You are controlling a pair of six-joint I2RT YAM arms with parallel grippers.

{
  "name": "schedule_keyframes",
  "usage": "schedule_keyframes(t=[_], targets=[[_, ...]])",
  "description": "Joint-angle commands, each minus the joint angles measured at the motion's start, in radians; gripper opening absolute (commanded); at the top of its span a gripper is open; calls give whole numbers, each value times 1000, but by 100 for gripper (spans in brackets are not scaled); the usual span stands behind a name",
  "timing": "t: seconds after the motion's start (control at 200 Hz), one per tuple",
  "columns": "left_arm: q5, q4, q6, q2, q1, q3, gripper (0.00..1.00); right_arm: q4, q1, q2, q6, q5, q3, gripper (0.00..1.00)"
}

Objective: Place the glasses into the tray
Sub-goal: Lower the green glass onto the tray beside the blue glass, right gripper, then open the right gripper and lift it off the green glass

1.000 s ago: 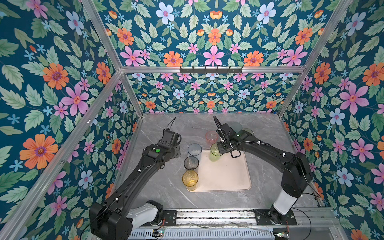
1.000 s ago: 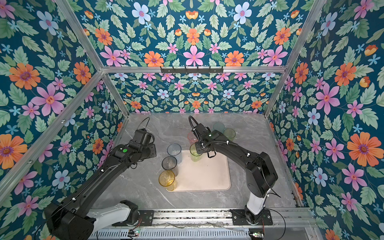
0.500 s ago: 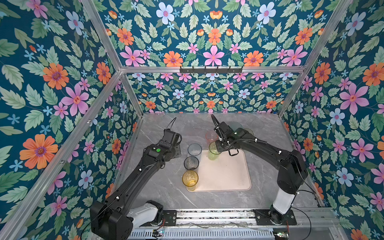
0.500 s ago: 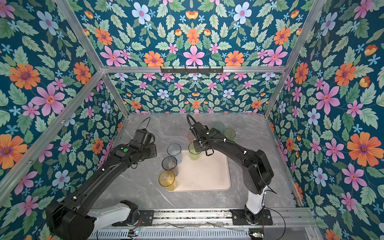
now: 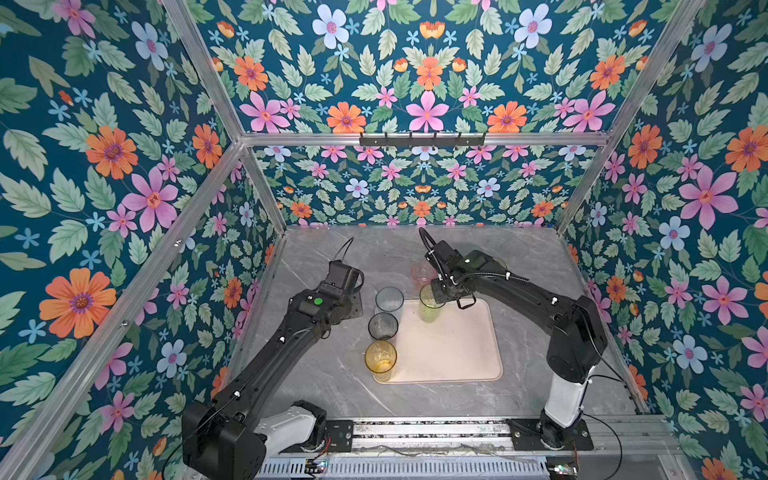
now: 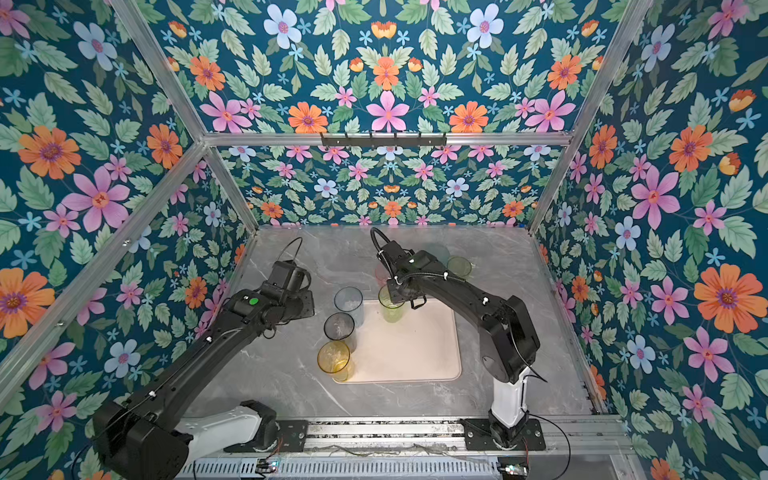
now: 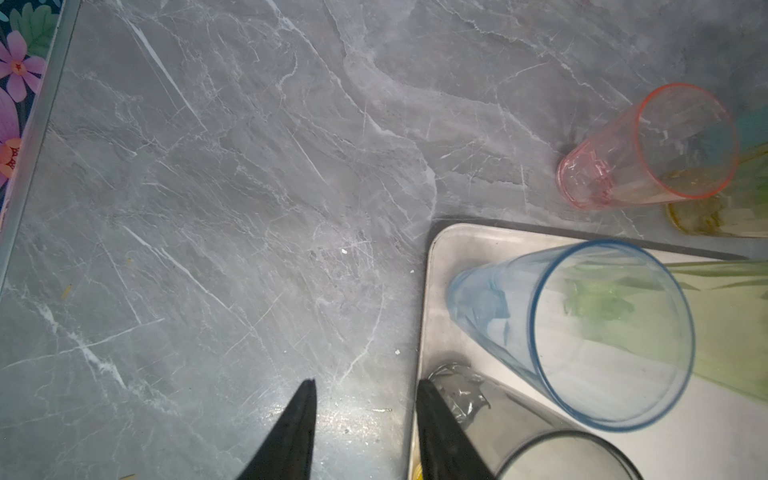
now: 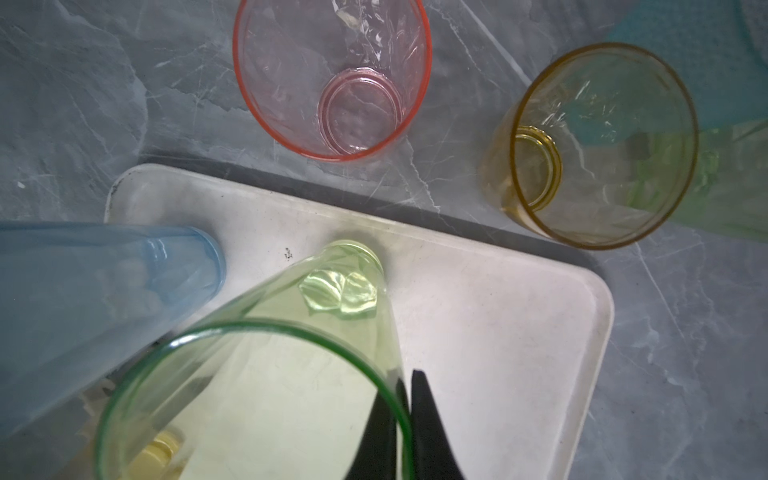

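Observation:
The pale pink-beige tray (image 5: 453, 357) lies mid-table. Along its left edge stand three glasses: a pale blue one (image 5: 389, 297), a smoky grey one (image 5: 382, 326) and an amber one (image 5: 380, 358). A tall green glass (image 8: 257, 374) is upright over the tray's far part, beside the blue one (image 8: 95, 282). My right gripper (image 8: 405, 380) is shut on its rim, one finger inside and one outside. My left gripper (image 7: 365, 386) hangs open and empty over the table just left of the tray rim (image 7: 430, 266), close to the grey glass (image 7: 519, 419).
Behind the tray on the grey marble table stand a pink glass (image 8: 332, 75), a short olive-amber glass (image 8: 598, 149) and a teal one (image 8: 702, 70), partly under the right arm in both top views. Floral walls close in three sides.
The right gripper and the green glass have shifted slightly to the left over the tray. The left arm has shifted slightly to the right.

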Motion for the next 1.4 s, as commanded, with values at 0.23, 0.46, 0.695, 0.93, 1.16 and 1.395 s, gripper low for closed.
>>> schedule_keyframes(t=[0.23,0.46,0.695,0.93,1.16,1.395], targets=[[-5,15,2,-14,2,-7,43,-33,2,22,26,40,29,0],[-4,18,4,-9,2,-9,43,-40,2,22,28,25,38,17],[-8,18,2,-21,3,-18,43,-39,0,21,33,9,43,25],[-8,18,1,-27,5,-22,43,-45,1,19,31,-3,70,37],[-8,19,1,-30,8,-23,43,-62,1,0,16,-3,116,43],[-7,23,-1,-36,10,-16,43,-19,2,-67,-20,-10,130,48]])
